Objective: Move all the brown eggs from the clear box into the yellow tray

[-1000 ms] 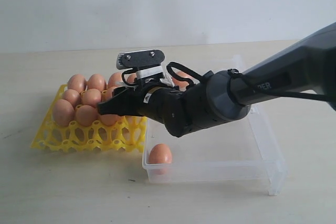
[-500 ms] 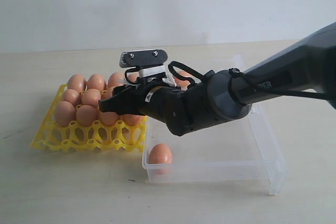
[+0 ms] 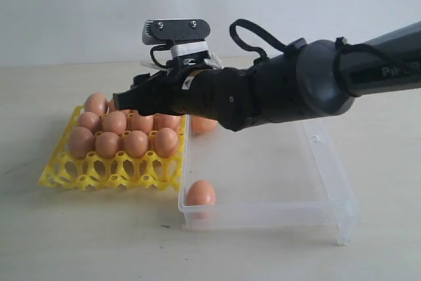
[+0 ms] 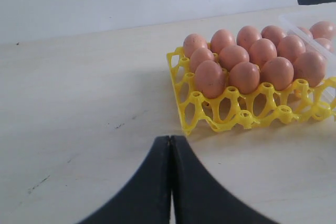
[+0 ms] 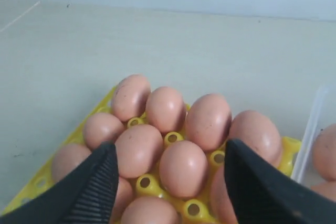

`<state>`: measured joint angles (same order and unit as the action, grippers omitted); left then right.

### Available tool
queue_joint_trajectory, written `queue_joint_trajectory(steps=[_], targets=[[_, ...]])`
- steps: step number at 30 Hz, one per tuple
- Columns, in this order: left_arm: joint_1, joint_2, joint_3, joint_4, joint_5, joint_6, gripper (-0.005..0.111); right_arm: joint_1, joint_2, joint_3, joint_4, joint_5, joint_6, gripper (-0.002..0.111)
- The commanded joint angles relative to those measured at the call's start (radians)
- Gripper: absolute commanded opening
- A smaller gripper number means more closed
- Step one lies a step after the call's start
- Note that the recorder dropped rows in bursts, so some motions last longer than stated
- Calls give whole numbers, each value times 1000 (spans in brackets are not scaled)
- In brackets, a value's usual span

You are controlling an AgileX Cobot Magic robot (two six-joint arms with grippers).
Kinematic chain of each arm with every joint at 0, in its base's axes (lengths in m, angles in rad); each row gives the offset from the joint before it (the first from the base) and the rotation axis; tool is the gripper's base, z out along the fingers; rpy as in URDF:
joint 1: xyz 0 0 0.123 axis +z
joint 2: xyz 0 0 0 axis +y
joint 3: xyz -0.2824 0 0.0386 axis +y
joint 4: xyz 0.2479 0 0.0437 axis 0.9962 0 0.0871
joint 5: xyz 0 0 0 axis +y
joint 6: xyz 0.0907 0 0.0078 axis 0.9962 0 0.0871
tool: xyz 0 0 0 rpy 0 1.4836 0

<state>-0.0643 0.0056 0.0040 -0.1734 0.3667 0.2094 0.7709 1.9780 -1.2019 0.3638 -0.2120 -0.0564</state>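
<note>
Seen from off to the side, my right gripper (image 3: 125, 101) hangs over the yellow tray (image 3: 66, 174), jaws apart and holding nothing. Rows of eggs (image 3: 135, 143) fill the tray's far cells. The clear box (image 3: 329, 182) sits just beside the tray, on its right. One loose egg (image 3: 200, 193) lies in its near left corner, below and in front of my wrist, so the right arm is the nearer one. Another egg (image 3: 204, 124) shows in the far corner.

From the left wrist, my left gripper (image 4: 170, 182) is closed and empty, well apart from the tray (image 4: 231, 119).

From the right wrist, my spread fingers (image 5: 92, 187) frame the seated eggs (image 5: 181, 167).
</note>
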Motion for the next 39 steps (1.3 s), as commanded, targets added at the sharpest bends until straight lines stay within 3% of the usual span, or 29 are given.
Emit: queue_joint_trajectory(steps=[1,13,21,30,34,39], targets=[[-4,-6,-4,2,-8,0,0,-33,-30,-4,3,97,-25,57],[-4,-6,-4,2,-8,0,0,-250,-132,-4,-22,352,-31,56],[-4,-6,-4,2,-8,0,0,-275,-128,-10,-100,511,-29,56],[-4,-6,-4,2,-8,0,0,-337,108,-382,34,925,-39,56],[-4,-6,-4,2,-8,0,0,-337,215,-491,104,924,-37,56],[-4,-6,-4,2,-8,0,0,-351,238,-500,120,852,-16,56]])
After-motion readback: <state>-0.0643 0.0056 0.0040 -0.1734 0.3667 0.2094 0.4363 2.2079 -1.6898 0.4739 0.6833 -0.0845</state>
